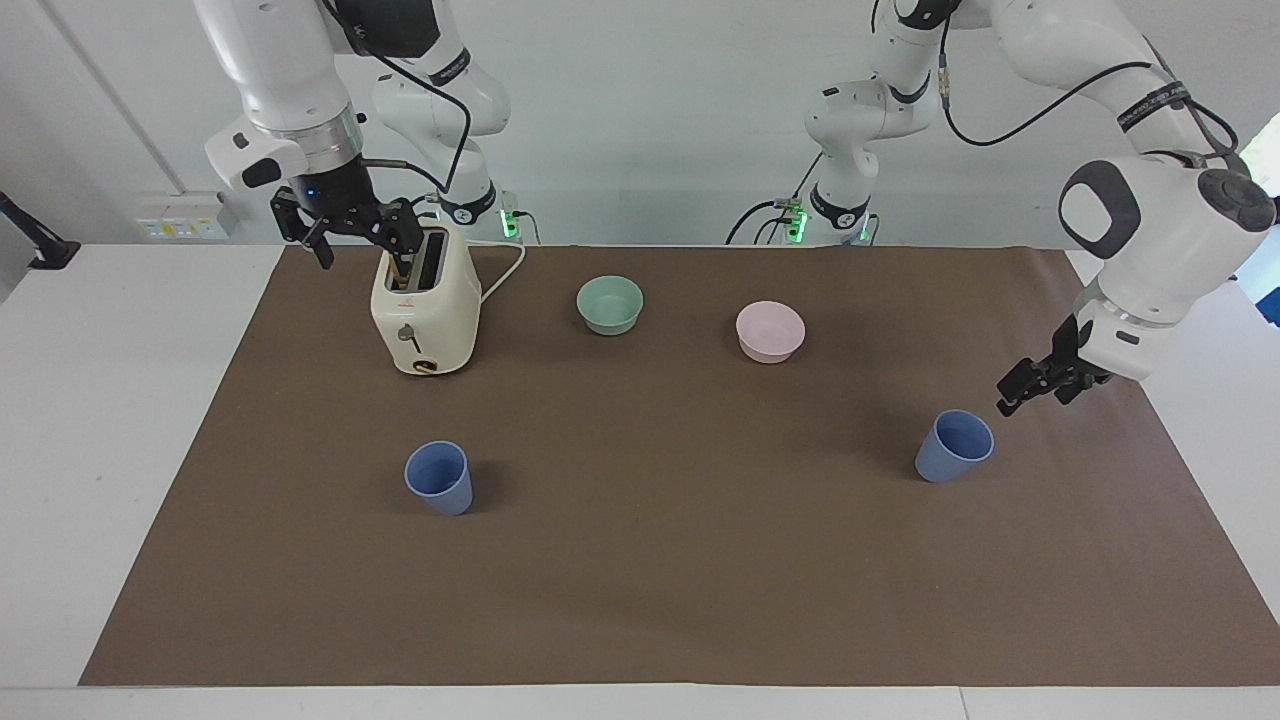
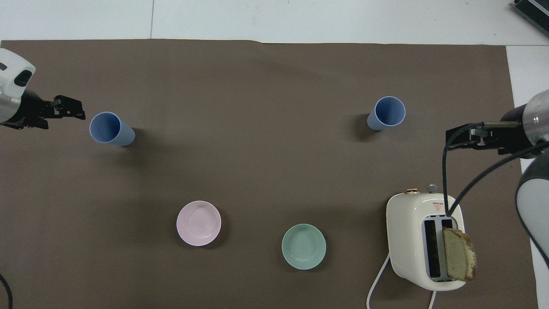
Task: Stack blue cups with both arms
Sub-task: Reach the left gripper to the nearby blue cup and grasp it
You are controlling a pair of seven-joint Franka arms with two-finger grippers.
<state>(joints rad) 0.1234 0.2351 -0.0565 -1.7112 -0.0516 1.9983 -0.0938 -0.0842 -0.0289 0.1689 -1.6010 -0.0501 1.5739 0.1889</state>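
A brown mat (image 1: 640, 580) is spread over the white table (image 1: 100, 450), and a wide bare part of it is seen between the two blue cups. One blue cup (image 1: 954, 446) is placed upright toward the left arm's end, not far from the mat's edge; the other blue cup (image 1: 439, 477) is placed upright toward the right arm's end. Both are seen empty.

The left gripper (image 1: 1022, 389) is coming down near the first cup, still well above the table, not touching it, with the fingers apart. The right gripper (image 1: 348, 232) is held above the toaster (image 1: 425, 310), fingers apart and empty.

A slice of bread (image 2: 459, 254) is seen in one toaster slot. The green bowl (image 1: 610, 304) and the pink bowl (image 1: 770, 331), nearer to the robots, are empty.
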